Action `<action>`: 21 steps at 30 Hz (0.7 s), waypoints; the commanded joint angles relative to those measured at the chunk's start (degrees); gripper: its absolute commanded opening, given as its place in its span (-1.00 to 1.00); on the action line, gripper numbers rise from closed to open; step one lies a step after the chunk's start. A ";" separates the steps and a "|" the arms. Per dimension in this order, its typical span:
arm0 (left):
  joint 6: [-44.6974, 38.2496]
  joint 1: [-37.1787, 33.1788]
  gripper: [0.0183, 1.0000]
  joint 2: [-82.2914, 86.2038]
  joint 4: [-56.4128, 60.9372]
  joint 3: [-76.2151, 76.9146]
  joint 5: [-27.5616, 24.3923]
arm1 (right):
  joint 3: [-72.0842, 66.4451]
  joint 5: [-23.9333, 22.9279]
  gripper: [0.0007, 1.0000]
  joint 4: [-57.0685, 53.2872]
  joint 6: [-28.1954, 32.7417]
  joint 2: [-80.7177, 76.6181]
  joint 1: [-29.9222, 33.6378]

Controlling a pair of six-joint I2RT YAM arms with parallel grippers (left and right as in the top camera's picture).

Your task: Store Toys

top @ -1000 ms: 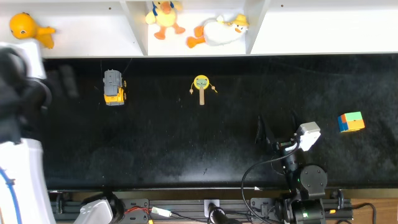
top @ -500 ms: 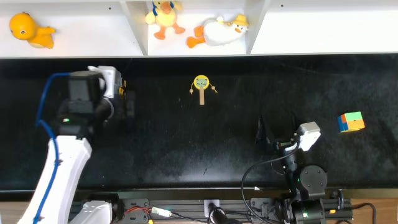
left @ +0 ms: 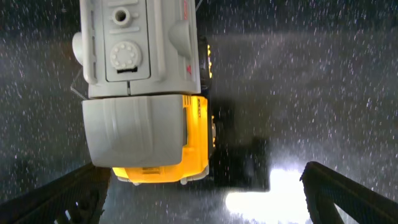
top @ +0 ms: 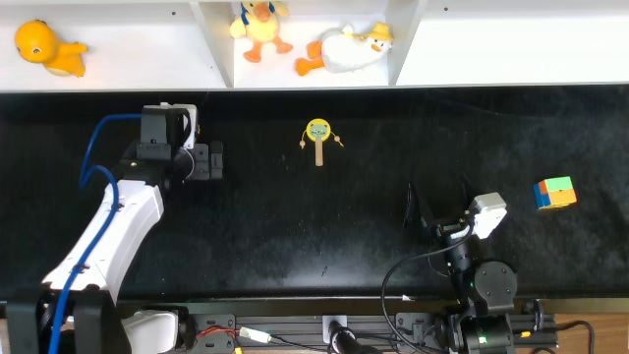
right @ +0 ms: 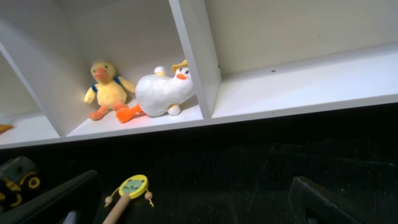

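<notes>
The left gripper (top: 208, 161) is now hanging over the toy truck (left: 144, 93), near the shelf-side edge of the table (top: 295, 236) towards its left end. A second ago this arm was still folded at the table's left edge and the truck was lying in open sight. Half a second ago the wrist had already swung in above the truck, and since then it has slid a little further towards the table's middle. In the left wrist view its fingers (left: 348, 193) are spread wide with nothing between them, and the truck's yellow end is lying just ahead of one fingertip on the black surface. The truck itself is sitting where it was.

The right gripper (top: 437, 205) is resting near the front edge, right of the middle, unmoved over the second. Its fingers (right: 336, 199) are parted and gripping nothing.

The rattle drum (top: 317, 138) is lying at the middle of the shelf-side edge and the colour cube (top: 555, 193) near the right edge, both unchanged. In the white shelf (top: 491, 49) the orange duck (top: 44, 44) is occupying the left compartment. The yellow duck (top: 260, 25) and the white duck (top: 349, 47) are sharing the middle one, as before.
</notes>
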State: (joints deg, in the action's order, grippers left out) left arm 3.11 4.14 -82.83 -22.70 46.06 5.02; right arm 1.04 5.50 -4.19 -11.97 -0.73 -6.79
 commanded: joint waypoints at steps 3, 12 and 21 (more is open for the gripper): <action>1.49 -0.76 1.00 -2.43 1.40 -0.37 1.07 | -0.79 -0.68 0.99 0.15 -0.26 0.48 -0.33; 1.49 -0.76 0.99 0.98 -1.51 -0.20 2.67 | -0.79 -0.68 1.00 0.15 -0.26 0.48 -0.33; 1.22 -3.54 1.00 0.81 3.56 -0.26 5.44 | -0.79 -0.68 0.99 0.15 -0.26 0.48 -0.33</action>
State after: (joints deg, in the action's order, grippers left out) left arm 3.31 2.22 -82.11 -20.14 46.04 10.02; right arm 1.04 5.48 -4.21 -11.99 -0.73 -6.79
